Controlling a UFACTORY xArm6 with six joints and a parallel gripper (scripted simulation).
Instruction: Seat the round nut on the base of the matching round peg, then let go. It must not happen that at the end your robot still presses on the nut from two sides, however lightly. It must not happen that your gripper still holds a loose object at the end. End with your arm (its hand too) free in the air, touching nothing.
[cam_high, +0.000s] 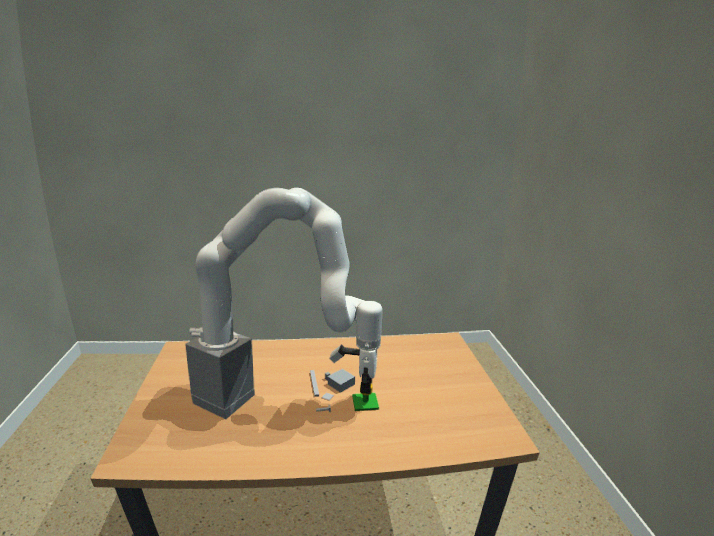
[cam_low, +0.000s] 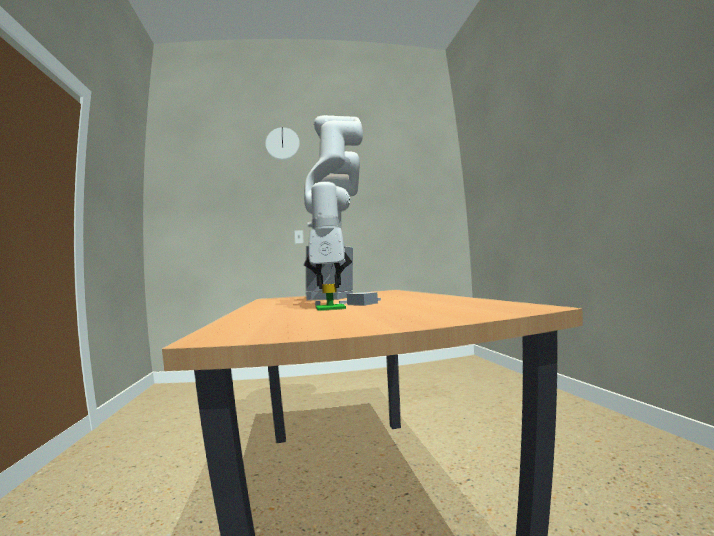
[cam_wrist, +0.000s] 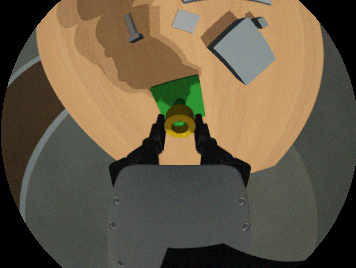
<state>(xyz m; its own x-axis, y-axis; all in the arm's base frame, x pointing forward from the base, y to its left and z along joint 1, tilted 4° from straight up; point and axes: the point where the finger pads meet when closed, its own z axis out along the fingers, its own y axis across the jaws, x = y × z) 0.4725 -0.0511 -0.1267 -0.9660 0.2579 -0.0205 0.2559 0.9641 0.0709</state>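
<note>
My gripper (cam_high: 365, 387) (cam_low: 328, 286) (cam_wrist: 179, 122) is shut on the round yellow nut (cam_low: 328, 288) (cam_wrist: 179, 122). It holds the nut over the green square base (cam_high: 366, 402) (cam_low: 331, 306) (cam_wrist: 174, 96) of the round peg (cam_low: 329, 299). The nut sits around the top of the thin green peg, a little above the base. In the wrist view the nut's hole shows green through its middle. In the top view the fingers hide most of the nut.
A grey block (cam_high: 340, 379) (cam_low: 362, 298) (cam_wrist: 243, 50) lies just beyond the base. A thin grey bar (cam_high: 314, 383), a small grey square (cam_high: 327, 396) (cam_wrist: 185, 20) and a small grey piece (cam_high: 323, 409) (cam_wrist: 132, 25) lie nearby. The arm's pedestal (cam_high: 220, 375) stands at the table's left.
</note>
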